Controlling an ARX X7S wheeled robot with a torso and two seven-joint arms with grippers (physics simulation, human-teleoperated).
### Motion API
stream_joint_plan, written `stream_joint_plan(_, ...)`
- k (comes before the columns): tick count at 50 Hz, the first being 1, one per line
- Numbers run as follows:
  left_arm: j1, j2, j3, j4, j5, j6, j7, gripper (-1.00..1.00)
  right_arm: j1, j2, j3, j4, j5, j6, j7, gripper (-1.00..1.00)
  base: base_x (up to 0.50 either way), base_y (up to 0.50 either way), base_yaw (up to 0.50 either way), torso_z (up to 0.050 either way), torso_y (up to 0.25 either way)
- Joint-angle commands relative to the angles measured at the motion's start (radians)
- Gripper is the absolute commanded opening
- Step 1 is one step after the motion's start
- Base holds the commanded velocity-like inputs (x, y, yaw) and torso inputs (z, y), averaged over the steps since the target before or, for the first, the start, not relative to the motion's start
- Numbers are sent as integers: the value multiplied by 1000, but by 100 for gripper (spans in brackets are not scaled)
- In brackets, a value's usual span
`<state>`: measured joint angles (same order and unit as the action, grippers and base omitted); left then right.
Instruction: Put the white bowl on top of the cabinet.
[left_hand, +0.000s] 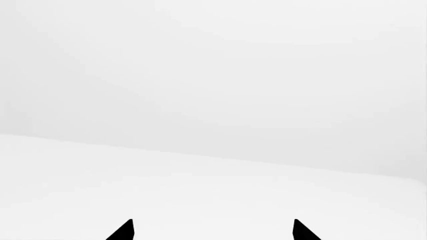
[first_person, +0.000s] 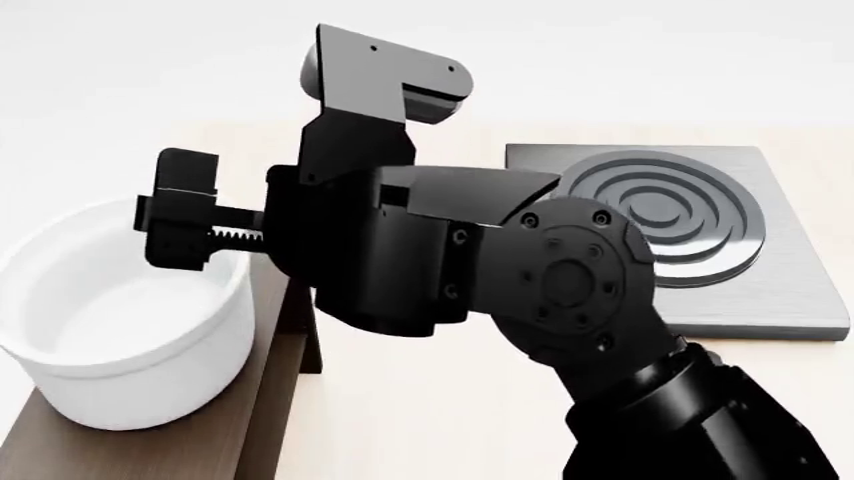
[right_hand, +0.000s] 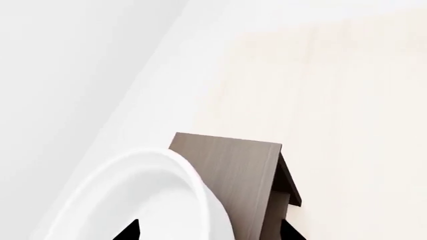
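Observation:
The white bowl (first_person: 120, 310) stands upright on the dark brown top of the cabinet (first_person: 174, 440), near its end, at the left of the head view. My right gripper (first_person: 180, 215) hangs over the bowl's far right rim. In the right wrist view its black fingertips (right_hand: 128, 231) stand wide apart, and my right gripper (right_hand: 208, 231) is open, with the rim of the bowl (right_hand: 133, 200) and the cabinet's top (right_hand: 233, 165) in the gap between them. My left gripper (left_hand: 212, 230) is open over plain white, with nothing between its fingers; the head view does not show it.
A grey square stove plate (first_person: 787, 300) with round rings lies on the pale wooden table (first_person: 400, 420) to the right of the cabinet. My right arm's large black joints fill the middle of the head view and hide the table behind them.

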<state>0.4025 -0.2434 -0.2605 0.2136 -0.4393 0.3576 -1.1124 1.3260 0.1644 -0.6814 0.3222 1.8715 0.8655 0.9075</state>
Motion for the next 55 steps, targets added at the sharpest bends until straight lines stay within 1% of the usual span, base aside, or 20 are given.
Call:
stream_joint_plan(1,1,-1,1,1,0,0,0,100,25,27,14,-36,19,-4,43,100,0,0,0,0,0)
stream_joint_plan(30,0,0,2,1,0,1,-1,100,110,155,77,-158,35,-22,147,100,0,0,0,0,0)
stream_joint_plan(46,0,0,3,3,2,-1,-3,100,147,220,126,-237,86,-35,222,100,0,0,0,0,0)
stream_joint_plan(55,0,-1,4,4,3,-1,-3,100,175,259,168,-325,138,-53,293,100,0,0,0,0,0)
